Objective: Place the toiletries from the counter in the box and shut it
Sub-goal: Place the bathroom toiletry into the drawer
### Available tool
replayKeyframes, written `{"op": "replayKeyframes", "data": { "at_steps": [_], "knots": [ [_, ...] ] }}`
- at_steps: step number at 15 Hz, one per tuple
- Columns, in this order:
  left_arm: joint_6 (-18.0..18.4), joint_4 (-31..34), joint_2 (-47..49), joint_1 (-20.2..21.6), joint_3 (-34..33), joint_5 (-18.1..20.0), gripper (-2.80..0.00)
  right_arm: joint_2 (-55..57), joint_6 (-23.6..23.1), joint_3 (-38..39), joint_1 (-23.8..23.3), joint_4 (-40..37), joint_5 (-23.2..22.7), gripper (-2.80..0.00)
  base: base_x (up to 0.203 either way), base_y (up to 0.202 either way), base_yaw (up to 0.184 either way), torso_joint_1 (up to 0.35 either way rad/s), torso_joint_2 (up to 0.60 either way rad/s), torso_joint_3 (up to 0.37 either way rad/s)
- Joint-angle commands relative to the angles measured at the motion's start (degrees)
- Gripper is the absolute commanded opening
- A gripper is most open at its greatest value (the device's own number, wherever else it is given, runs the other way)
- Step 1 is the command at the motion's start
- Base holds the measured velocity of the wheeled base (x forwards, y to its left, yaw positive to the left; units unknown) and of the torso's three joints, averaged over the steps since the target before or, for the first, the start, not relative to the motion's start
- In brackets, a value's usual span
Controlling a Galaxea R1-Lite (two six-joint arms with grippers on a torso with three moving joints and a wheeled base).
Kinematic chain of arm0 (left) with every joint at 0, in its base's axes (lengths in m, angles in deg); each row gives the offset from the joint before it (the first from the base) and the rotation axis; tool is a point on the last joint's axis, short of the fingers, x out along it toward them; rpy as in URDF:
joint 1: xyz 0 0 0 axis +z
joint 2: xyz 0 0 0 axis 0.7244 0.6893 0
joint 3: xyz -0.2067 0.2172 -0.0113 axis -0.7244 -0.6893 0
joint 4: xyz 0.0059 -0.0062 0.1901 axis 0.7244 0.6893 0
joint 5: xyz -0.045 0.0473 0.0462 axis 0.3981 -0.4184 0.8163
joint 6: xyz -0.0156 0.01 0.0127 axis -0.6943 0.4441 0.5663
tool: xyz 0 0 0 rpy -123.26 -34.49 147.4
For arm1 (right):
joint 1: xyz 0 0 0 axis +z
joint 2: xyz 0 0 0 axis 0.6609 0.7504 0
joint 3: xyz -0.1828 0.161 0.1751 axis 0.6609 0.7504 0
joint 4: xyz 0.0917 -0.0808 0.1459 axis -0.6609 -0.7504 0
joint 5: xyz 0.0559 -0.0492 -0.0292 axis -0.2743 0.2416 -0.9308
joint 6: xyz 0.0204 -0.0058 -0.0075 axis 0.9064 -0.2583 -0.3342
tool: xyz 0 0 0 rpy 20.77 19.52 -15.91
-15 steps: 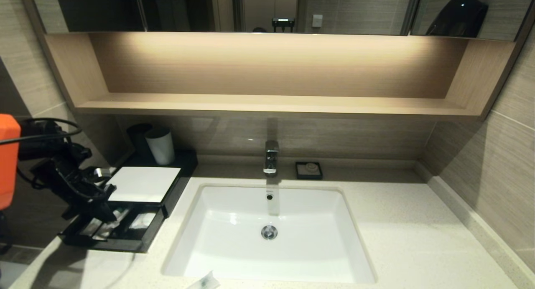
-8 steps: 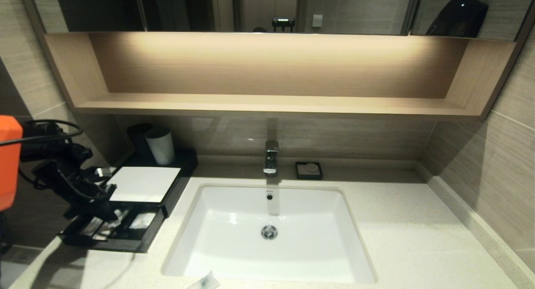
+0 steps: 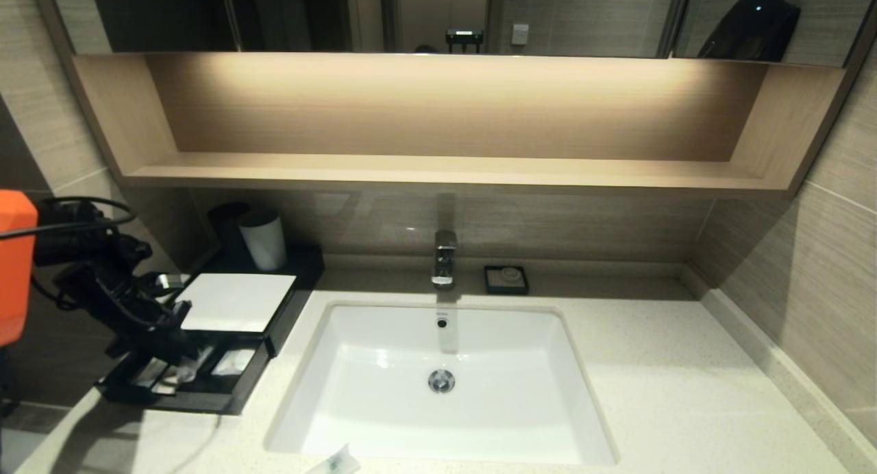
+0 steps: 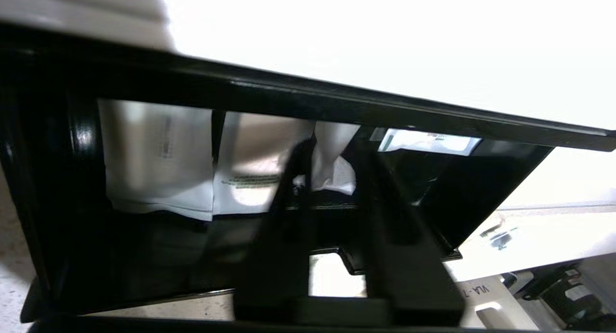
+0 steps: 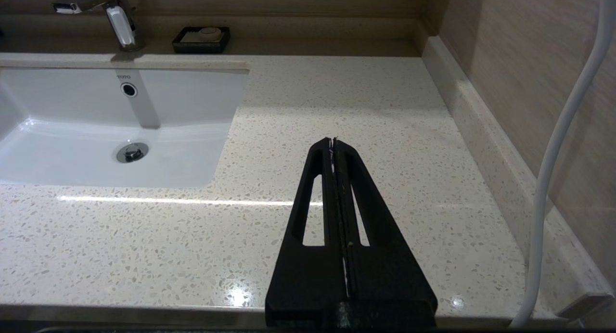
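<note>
The cream speckled table (image 3: 671, 392) runs wall to wall with a white basin (image 3: 438, 385) sunk in its middle, and the box (image 3: 233, 303) sits at the table's far left corner, its white top panel level and its drawer (image 3: 185, 381) pulled out toward the front edge. Packets of toiletries (image 4: 159, 155) lie side by side in the drawer's compartments, their long axes running from the drawer's front toward the box, flat rather than on end. The left hand (image 4: 332, 179) is down inside the drawer, its fingers (image 4: 288, 188) a little apart around a crumpled white packet (image 4: 337, 164); I judge it is letting that one go, though whether it has fully dropped I cannot tell. To do this well the hand should part wider, then lift straight up so nothing drags out with it, leaving the packet lying along its neighbours so the drawer can slide shut. One more wrapped item (image 3: 339, 460) lies at the table's front edge, just before the basin, pointing roughly toward the far wall. The right hand (image 5: 333, 143) hangs parked over the table's right side, fingers pressed together.
</note>
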Motion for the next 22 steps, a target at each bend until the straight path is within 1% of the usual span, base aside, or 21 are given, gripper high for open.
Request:
{"op": "replayKeyframes", "data": {
  "at_steps": [1, 3, 7, 10, 12, 15, 18, 19, 20, 21, 22],
  "knots": [
    [0.1, 0.6, -0.5, 0.1, 0.0, 0.3, 0.0, 0.0, 0.0, 0.0, 0.0, 0.0, 0.0, -2.8, 0.0, 0.0, 0.0, 0.0, 0.0, 0.0],
    [0.1, 0.9, -1.1, 0.1, 0.0, 1.4, 0.0, 0.0, 0.0, 0.0, 0.0, 0.0, 0.0, -2.8, 0.0, 0.0, 0.0, 0.0, 0.0, 0.0],
    [0.1, 2.3, -3.6, 0.1, -0.4, 1.5, 0.0, 0.0, 0.0, 0.0, 0.0, 0.0, 0.0, -2.8, 0.0, 0.0, 0.0, 0.0, 0.0, 0.0],
    [0.2, 5.1, -6.6, 0.4, -0.7, 2.5, 0.0, 0.0, 0.0, 0.0, 0.0, 0.0, 0.0, -2.8, 0.0, 0.0, 0.0, 0.0, 0.0, 0.0],
    [0.4, 8.0, -10.4, 0.7, -1.4, 3.1, 0.0, 0.0, 0.0, 0.0, 0.0, 0.0, 0.0, -2.8, 0.0, 0.0, 0.0, 0.0, 0.0, 0.0],
    [0.6, 10.7, -17.5, 1.1, -4.3, 4.1, 0.0, 0.0, 0.0, 0.0, 0.0, 0.0, 0.0, -2.8, 0.0, 0.0, 0.0, 0.0, 0.0, 0.0],
    [1.9, 11.1, -24.2, 1.1, -10.1, 4.0, 0.0, 0.0, 0.0, 0.0, 0.0, 0.0, 0.0, -2.8, 0.0, 0.0, 0.0, 0.0, 0.0, 0.0],
    [3.2, 11.2, -26.2, 1.1, -12.4, 3.9, -2.11, 0.0, 0.0, 0.0, 0.0, 0.0, -0.1, -2.8, 0.0, 0.0, 0.0, 0.0, 0.0, 0.0],
    [4.8, 11.0, -28.1, 1.1, -14.9, 3.7, -2.8, 0.0, 0.0, 0.0, 0.0, 0.0, 0.0, -2.8, 0.0, 0.0, 0.0, 0.0, 0.0, 0.0],
    [6.9, 10.8, -30.2, 1.1, -17.5, 3.5, -2.8, 0.0, 0.0, 0.0, 0.0, 0.0, 0.0, -2.8, 0.0, 0.0, 0.0, 0.0, 0.0, 0.0],
    [10.3, 10.7, -31.8, 1.1, -20.3, 3.4, -2.8, 0.0, 0.0, 0.0, 0.0, 0.0, 0.0, -2.8, 0.0, 0.0, 0.0, 0.0, 0.0, 0.0]
  ]
}}
